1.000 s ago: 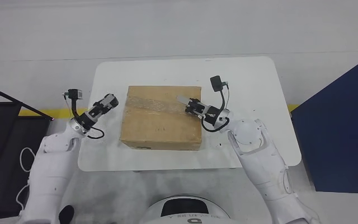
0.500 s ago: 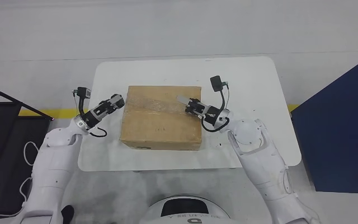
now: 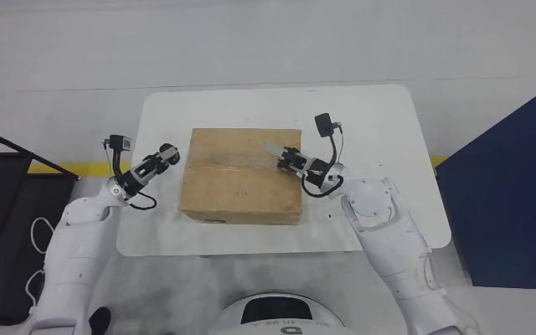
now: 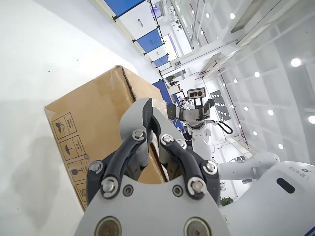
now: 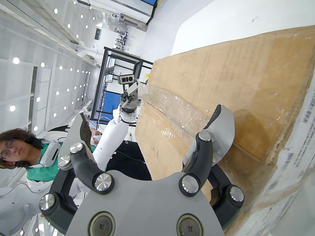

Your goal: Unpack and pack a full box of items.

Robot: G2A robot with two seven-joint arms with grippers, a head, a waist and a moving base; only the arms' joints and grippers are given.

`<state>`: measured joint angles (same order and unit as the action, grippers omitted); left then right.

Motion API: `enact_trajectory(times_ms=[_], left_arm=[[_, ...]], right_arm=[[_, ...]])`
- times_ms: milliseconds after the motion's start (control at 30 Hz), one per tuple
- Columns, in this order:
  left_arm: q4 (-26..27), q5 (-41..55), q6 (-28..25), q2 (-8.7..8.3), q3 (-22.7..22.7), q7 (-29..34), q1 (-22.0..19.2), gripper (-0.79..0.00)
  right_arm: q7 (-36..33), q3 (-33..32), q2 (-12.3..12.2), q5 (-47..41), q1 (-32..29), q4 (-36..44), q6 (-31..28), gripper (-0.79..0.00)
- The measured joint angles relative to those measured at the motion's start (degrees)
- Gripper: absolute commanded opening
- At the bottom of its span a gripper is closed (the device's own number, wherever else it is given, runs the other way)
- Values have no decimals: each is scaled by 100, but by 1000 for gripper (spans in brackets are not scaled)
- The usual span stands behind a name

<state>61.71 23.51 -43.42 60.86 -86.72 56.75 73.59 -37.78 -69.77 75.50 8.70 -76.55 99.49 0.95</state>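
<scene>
**Inspector:** Where is the box, and what surrounds it?

**Assistant:** The cardboard box (image 3: pixel 243 174) stands mid-table (image 3: pixel 377 126) on a white, round-cornered top. Its flaps are shut under wrinkled clear tape (image 3: pixel 239 157). A blue panel (image 3: pixel 494 209) stands on the floor to the right.

**Inspector:** And the grippers?

**Assistant:** The left gripper (image 3: pixel 172 153), fingers pressed together, sits just beside the box's left wall. The right gripper (image 3: pixel 275 151), spread wide, sits over the right end of the taped seam.
</scene>
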Motion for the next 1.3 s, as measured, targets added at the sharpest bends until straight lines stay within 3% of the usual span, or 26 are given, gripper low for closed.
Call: enact_trajectory(times_ms=[300, 767, 1300], left_arm=[[219, 184, -55, -53, -58, 190, 295, -785], [900, 450, 3, -184, -528, 196, 747, -785], [774, -162, 256, -229, -370, 81, 639, -785]], right_arm=[[0, 0, 0, 0, 0, 0, 0, 0], [0, 0, 0, 0, 0, 0, 0, 0], [0, 0, 0, 0, 0, 0, 0, 0]])
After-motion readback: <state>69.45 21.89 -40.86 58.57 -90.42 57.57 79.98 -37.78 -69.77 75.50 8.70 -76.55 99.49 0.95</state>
